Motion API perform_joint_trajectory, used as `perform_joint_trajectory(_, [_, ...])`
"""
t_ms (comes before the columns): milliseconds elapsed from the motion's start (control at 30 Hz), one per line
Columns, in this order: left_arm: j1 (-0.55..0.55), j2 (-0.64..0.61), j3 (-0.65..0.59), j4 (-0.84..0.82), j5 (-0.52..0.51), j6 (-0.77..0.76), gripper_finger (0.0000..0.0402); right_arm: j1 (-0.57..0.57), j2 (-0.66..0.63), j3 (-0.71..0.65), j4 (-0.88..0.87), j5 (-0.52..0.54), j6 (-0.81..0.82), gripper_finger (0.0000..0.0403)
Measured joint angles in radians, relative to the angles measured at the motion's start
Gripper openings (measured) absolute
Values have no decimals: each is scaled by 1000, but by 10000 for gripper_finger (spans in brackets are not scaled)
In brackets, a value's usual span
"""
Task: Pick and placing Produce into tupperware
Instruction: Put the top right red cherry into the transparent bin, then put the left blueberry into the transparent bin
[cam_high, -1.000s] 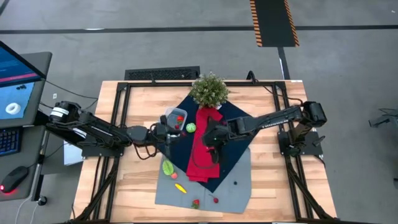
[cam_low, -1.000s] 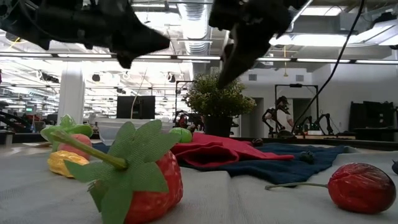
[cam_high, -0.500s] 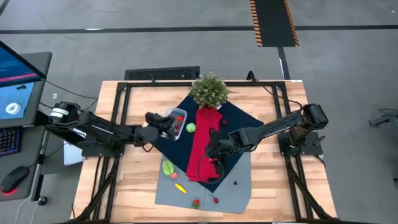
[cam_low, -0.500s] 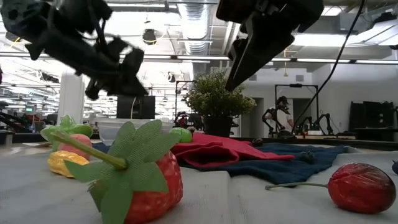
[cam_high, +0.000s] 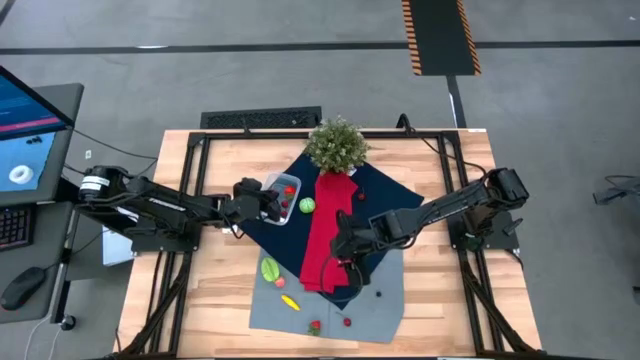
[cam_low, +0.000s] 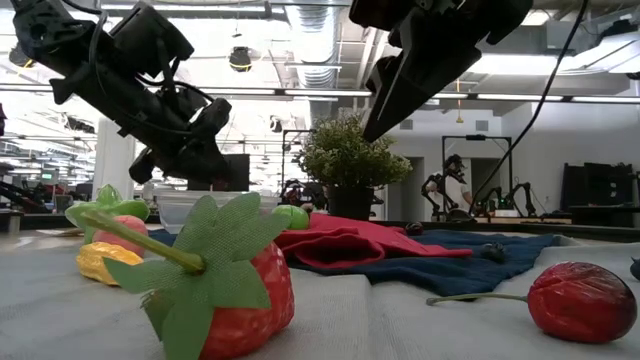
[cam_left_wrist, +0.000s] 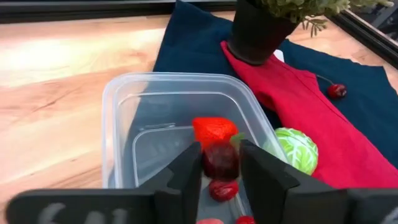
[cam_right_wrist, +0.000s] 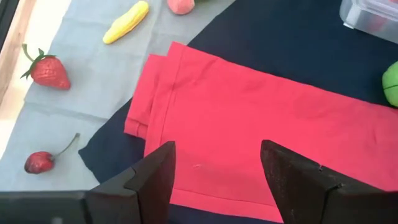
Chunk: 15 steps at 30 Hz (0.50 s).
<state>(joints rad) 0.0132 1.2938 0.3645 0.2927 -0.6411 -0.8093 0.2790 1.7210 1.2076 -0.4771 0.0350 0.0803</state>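
The clear tupperware (cam_left_wrist: 124, 124) stands on the navy cloth, with a strawberry (cam_left_wrist: 213, 129) and small red pieces inside. My left gripper (cam_left_wrist: 221, 171) hangs over its open top (cam_high: 283, 190), shut on a dark red cherry (cam_left_wrist: 221, 160). A green round piece (cam_high: 307, 205) lies beside the tupperware on the red cloth's edge. My right gripper (cam_right_wrist: 217, 180) hovers open above the red cloth (cam_right_wrist: 261, 124), touching nothing. A green and pink piece (cam_high: 270, 269), a yellow one (cam_right_wrist: 126, 22), a strawberry (cam_right_wrist: 48, 71) and a cherry (cam_right_wrist: 38, 162) lie on the grey cloth. My left gripper pinches the dark red cherry's round body (cam_left_wrist: 211, 163) between its two fingers. The fingers come slanting down from the table's left side. The cherry hangs clear, over the inside of the tupperware and above the pieces lying in it.
A bushy potted plant (cam_high: 336, 145) stands at the far end of the red cloth. A further cherry (cam_left_wrist: 337, 91) lies on the navy cloth (cam_high: 385, 195) beside the red cloth. Bare wood lies left of the tupperware and along the near edge.
My left gripper has swung from near the red cloth toward the table's left and far side, over the tupperware, rolling and tipping from level to slanting down. My right gripper has moved along the red cloth toward the table's near edge, staying open.
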Motion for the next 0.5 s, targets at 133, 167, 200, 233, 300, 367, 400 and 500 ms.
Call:
perform_joint_trajectory(133, [0,0,0,6,-1,1,153,-2,0,0,9,0,0,260])
perform_joint_trajectory(167, [0,0,0,10,-1,6,165,-4,0,0,9,0,0,260])
perform_joint_trajectory(200, [0,0,0,15,0,14,176,-6,0,0,8,0,0,260])
perform_joint_trajectory(233, [0,0,0,20,1,24,186,-6,0,0,8,0,0,260])
perform_joint_trajectory(300, [0,0,0,50,1,64,203,-7,0,0,19,0,-12,260])
perform_joint_trajectory(367, [-1,0,0,103,4,127,212,-3,0,0,71,-4,-52,260])
perform_joint_trajectory(400, [-4,0,0,135,18,165,215,3,0,0,112,-6,-75,260])
perform_joint_trajectory(500, [-33,0,0,281,110,290,217,20,-9,0,238,-104,-144,260])
